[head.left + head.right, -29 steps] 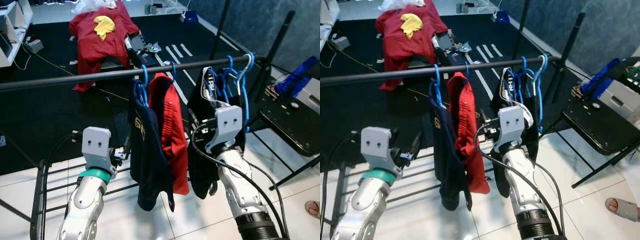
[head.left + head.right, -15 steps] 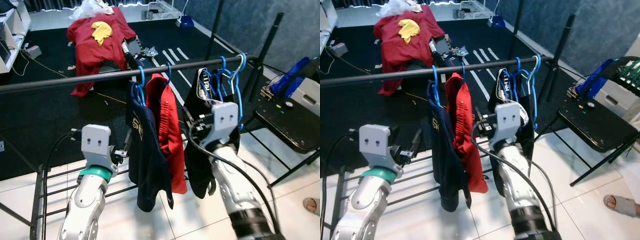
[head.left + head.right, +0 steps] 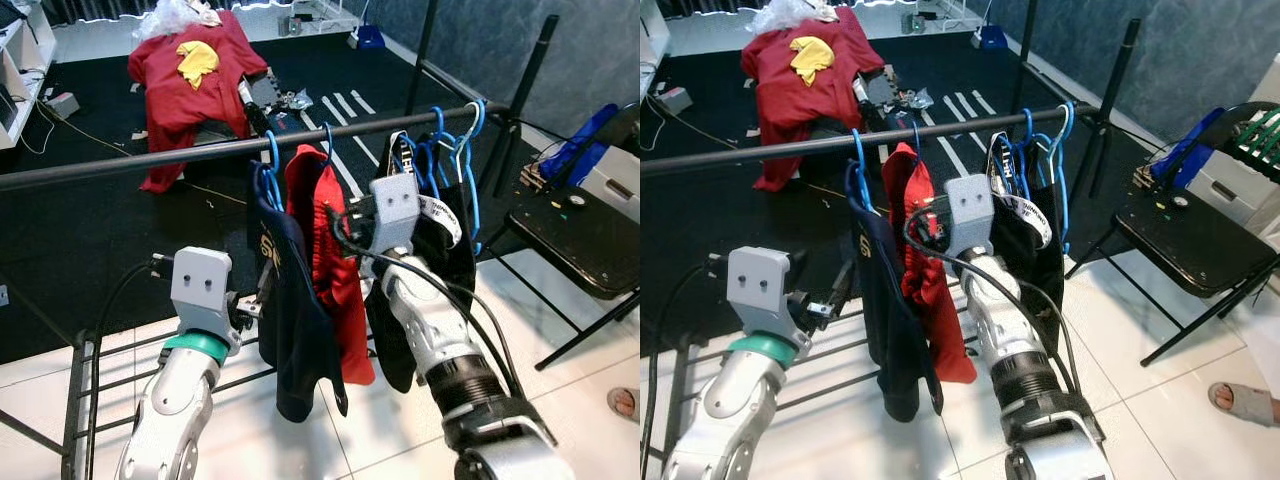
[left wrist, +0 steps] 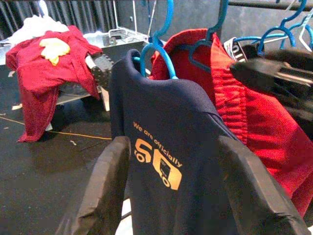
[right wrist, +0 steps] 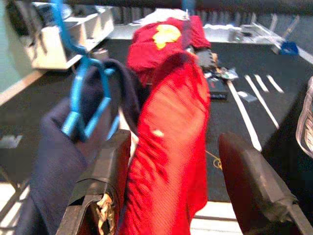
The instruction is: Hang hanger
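The right gripper [image 5: 171, 161] is held open beside the red shirt [image 3: 330, 240] on its blue plastic hanger [image 3: 327, 140], hooked over the long black rail [image 3: 150, 160]. The left gripper [image 4: 171, 196] is held open before the dark blue shirt [image 3: 290, 300].

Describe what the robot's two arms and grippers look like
Both arms are silver metal. The left arm has a teal ring below a grey wrist block with two small holes. The right arm has a black collar and loose black cables. Each gripper has two long black fingers.
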